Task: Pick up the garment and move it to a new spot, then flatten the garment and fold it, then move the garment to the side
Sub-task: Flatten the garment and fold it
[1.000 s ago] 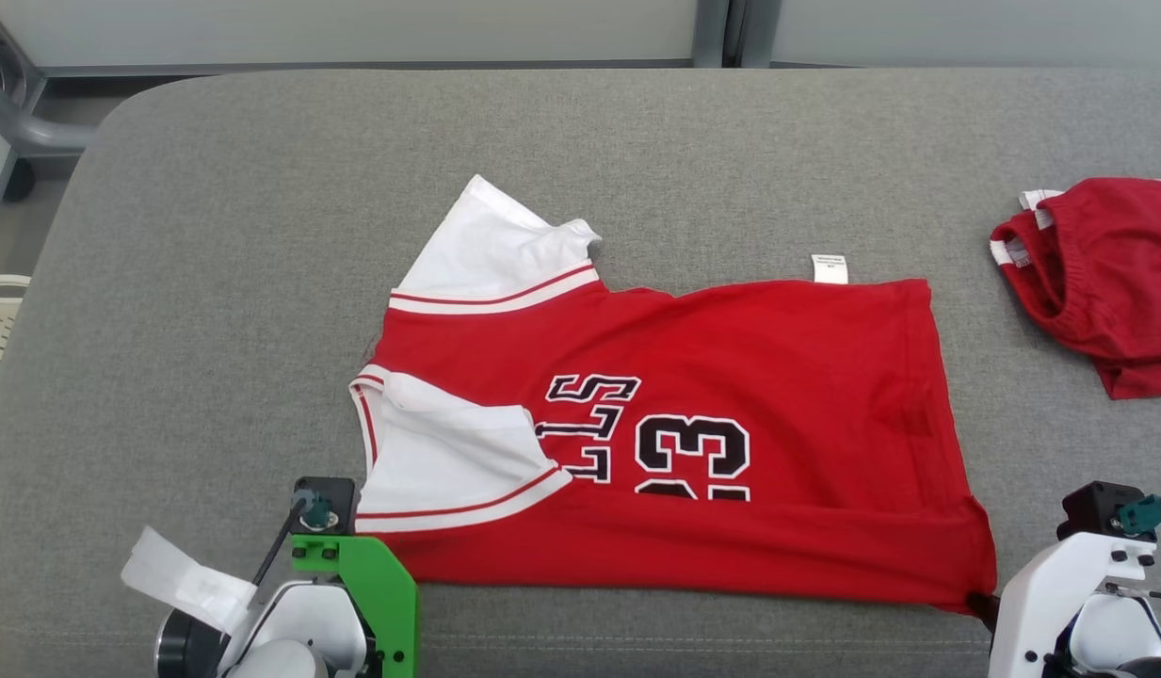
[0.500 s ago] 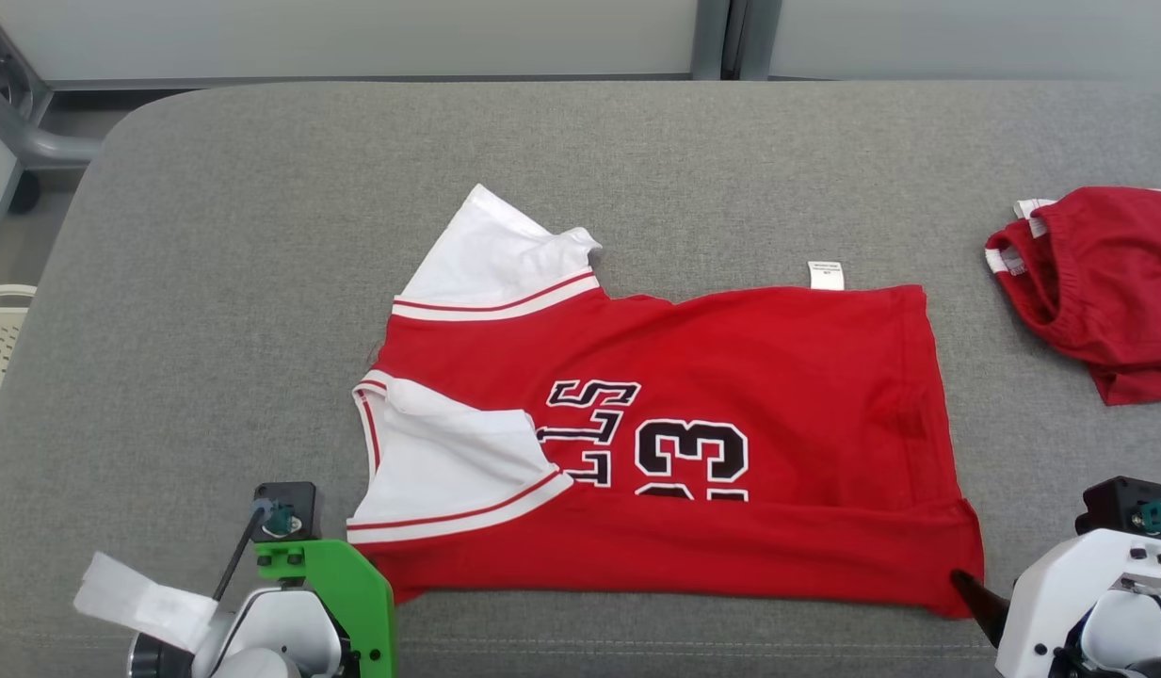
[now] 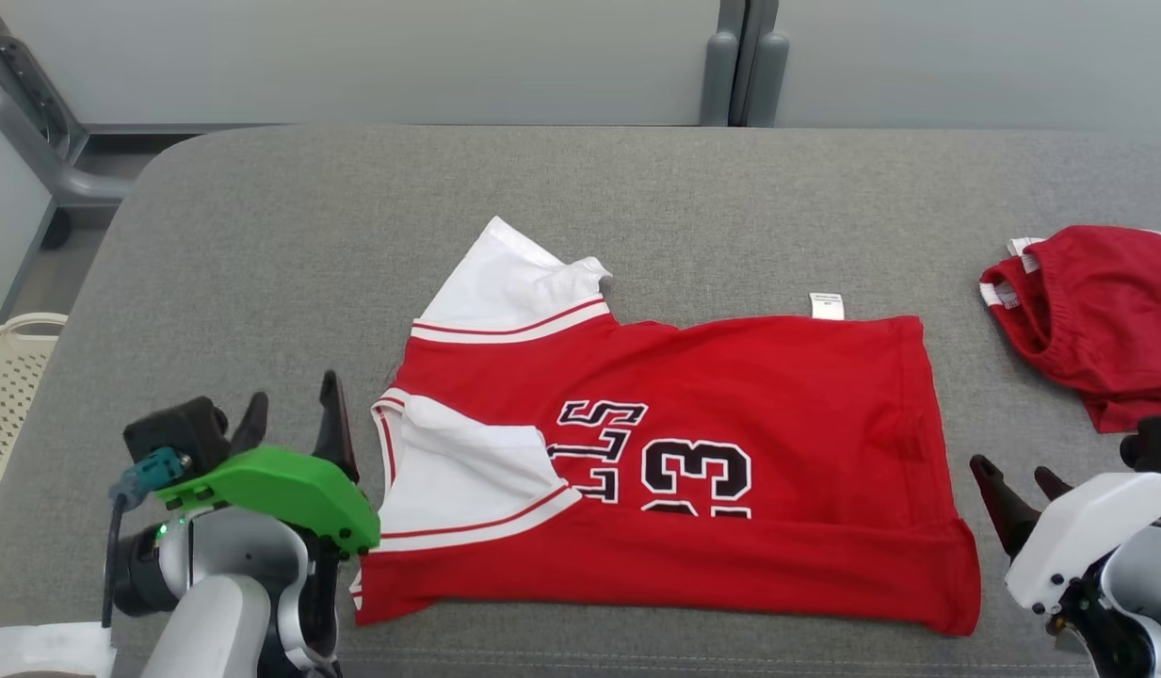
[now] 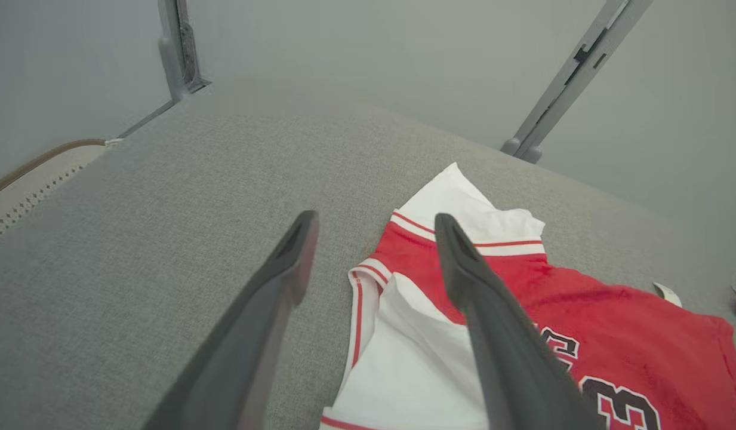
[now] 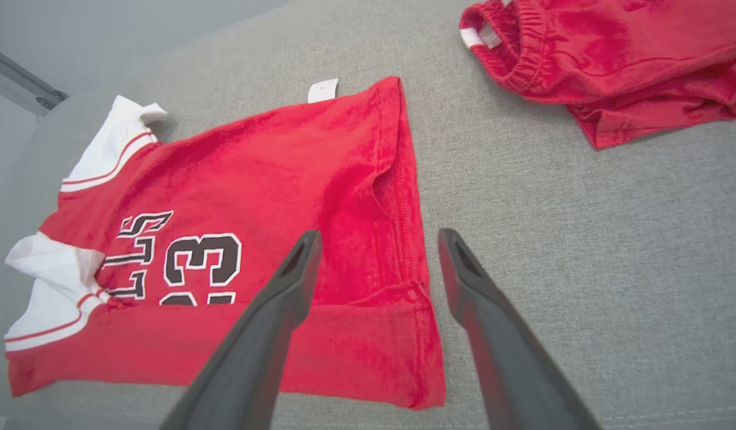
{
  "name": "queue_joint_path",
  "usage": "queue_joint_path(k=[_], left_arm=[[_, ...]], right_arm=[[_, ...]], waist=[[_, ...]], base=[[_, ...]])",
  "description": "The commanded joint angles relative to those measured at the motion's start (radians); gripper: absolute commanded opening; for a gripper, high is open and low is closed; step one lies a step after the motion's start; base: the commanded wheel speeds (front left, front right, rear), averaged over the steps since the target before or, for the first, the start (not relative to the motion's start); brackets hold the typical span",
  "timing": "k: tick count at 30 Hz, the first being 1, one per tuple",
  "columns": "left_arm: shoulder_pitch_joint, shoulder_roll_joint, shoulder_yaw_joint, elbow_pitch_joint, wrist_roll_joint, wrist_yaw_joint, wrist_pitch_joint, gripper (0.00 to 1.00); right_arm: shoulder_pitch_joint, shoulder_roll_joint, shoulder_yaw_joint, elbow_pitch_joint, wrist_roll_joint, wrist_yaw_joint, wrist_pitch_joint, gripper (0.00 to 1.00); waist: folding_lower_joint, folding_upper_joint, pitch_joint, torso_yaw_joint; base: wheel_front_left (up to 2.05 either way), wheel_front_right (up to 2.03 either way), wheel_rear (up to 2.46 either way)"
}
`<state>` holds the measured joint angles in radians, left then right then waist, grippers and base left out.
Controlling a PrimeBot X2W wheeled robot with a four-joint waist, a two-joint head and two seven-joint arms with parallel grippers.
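The garment (image 3: pixel 731 395) is a red jersey with white sleeves and black numbers, lying on the grey cushioned surface (image 3: pixel 260 235) with its near long edge folded up over the print. It also shows in the left wrist view (image 4: pixel 523 298) and the right wrist view (image 5: pixel 284 179). My left gripper (image 3: pixel 293 414) hovers open just left of the jersey's sleeve end, empty. My right gripper (image 3: pixel 1013 480) hovers open just right of the jersey's hem corner, holding nothing. Both pairs of fingers (image 4: pixel 284 269) (image 5: pixel 296 269) stand wide apart above the bare surface.
A second red garment (image 3: pixel 1098 311) with an elastic waistband lies bunched at the far right (image 5: pixel 612 54). A pale perforated basket (image 3: pixel 6 377) stands beside the surface at the left. Grey panels and posts rise behind the far edge.
Both grippers have opened, let go of the jersey's near edge and lifted back from it. The camera has tilted, shifting the whole picture down.
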<state>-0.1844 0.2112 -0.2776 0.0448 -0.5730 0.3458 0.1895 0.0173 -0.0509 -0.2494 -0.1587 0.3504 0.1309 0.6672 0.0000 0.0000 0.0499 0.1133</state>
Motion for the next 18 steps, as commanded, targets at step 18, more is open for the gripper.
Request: queue_joint_path(k=[18], left_arm=[[-0.095, -0.057, -0.013, 0.25, -0.006, -0.254, -0.4, 1.0]], right_arm=[[-0.19, -0.001, 0.188, 0.29, 0.018, 0.0, -0.524, 1.0]], waist=[[0.0, 0.0, -0.065, -0.039]], base=[[0.0, 0.0, 0.0]])
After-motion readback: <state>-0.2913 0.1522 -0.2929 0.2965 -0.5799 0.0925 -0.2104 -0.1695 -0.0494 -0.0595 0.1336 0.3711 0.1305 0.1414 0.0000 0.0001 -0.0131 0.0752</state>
